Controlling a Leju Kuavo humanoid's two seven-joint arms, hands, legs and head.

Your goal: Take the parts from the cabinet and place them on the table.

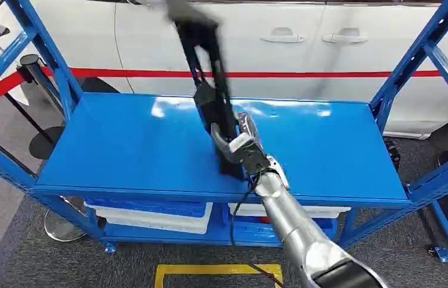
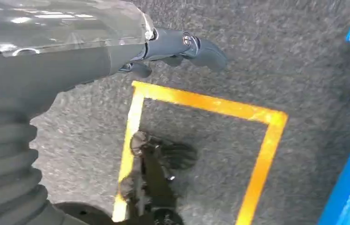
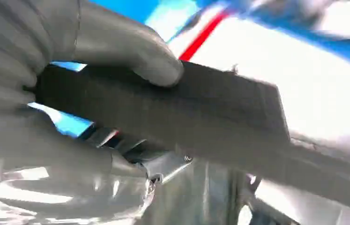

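The right hand (image 1: pixel 242 147) grips a long black part (image 1: pixel 209 90) upright over the blue shelf (image 1: pixel 119 156), so 1 part is in hand but not yet on the counter, while the left hand (image 2: pixel 182 47) hangs empty, fingers loosely apart.

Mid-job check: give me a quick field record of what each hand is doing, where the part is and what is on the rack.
right hand: grips the lower end of a long black part
part: stands steeply over the blue shelf, upper end blurred
contact with shelf: cannot tell
left hand: holds nothing, hangs over grey floor with a yellow marked square
lower level: white and blue bins
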